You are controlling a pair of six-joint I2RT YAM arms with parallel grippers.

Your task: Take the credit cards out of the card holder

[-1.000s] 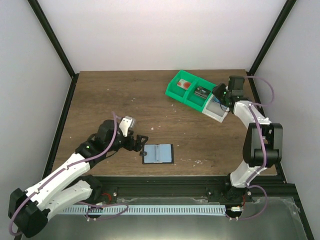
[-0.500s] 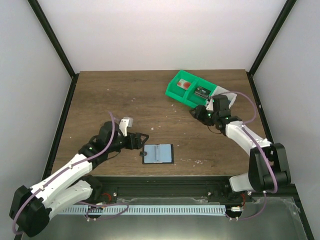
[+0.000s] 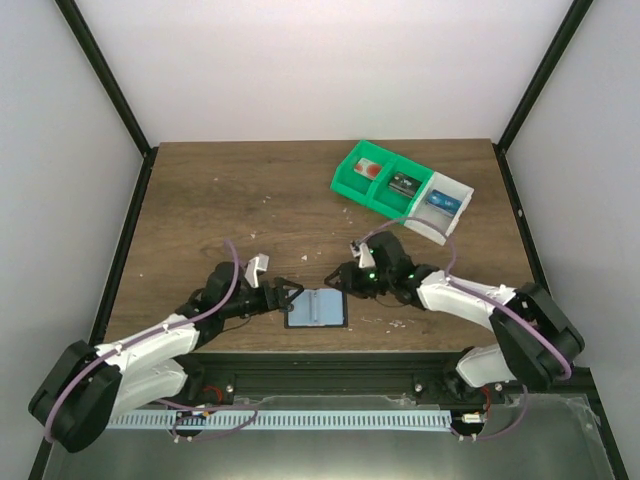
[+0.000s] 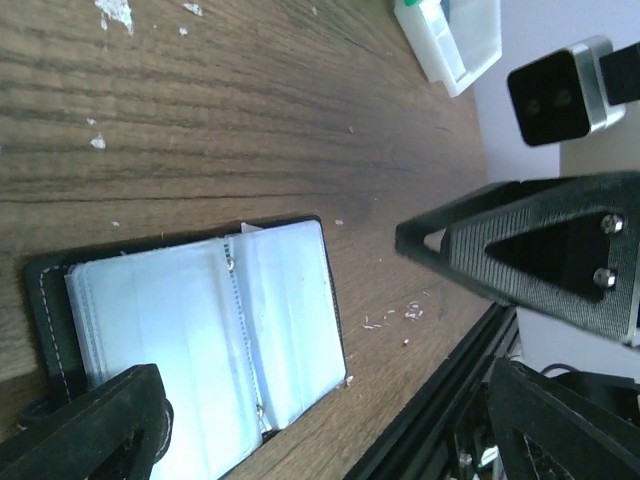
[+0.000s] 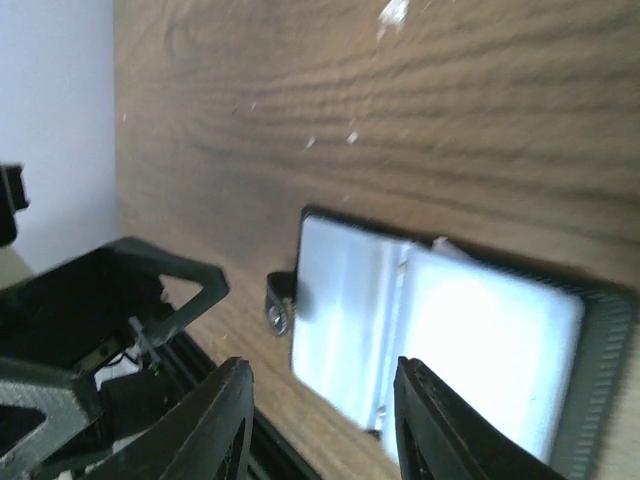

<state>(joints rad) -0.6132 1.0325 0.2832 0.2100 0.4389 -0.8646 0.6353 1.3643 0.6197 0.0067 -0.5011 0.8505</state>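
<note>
Brown wood table (image 3: pixel 230 190): the card holder (image 3: pixel 317 308) lies open and flat near the front edge, between the two arms, with its two pale blue-grey panels facing up.
Risk, sliding: the holder is thin and lies loose on smooth wood. A push from one side alone would probably skate it away rather than free a card.
Risk, wrong grip: no card edge stands clearly proud of the pockets. The fingers might pinch a whole panel, or fold the holder shut.
Risk, collision: both pincers crowd the same small holder, so closing in together could knock their fingers together.
Left pincer (image 3: pixel 287 293): spread wide and empty, it sits low at the holder's left edge.
Right pincer (image 3: pixel 338 278): partly spread and empty, it sits just beside the holder's far right corner.
Left arm: it stretches low over the table from the near left, reaching rightward.
Right arm: it is bent low, reaching leftward from the near right.
Green-and-white bins (image 3: pixel 345 180): they stand well apart from the holder, at the far right.
</note>
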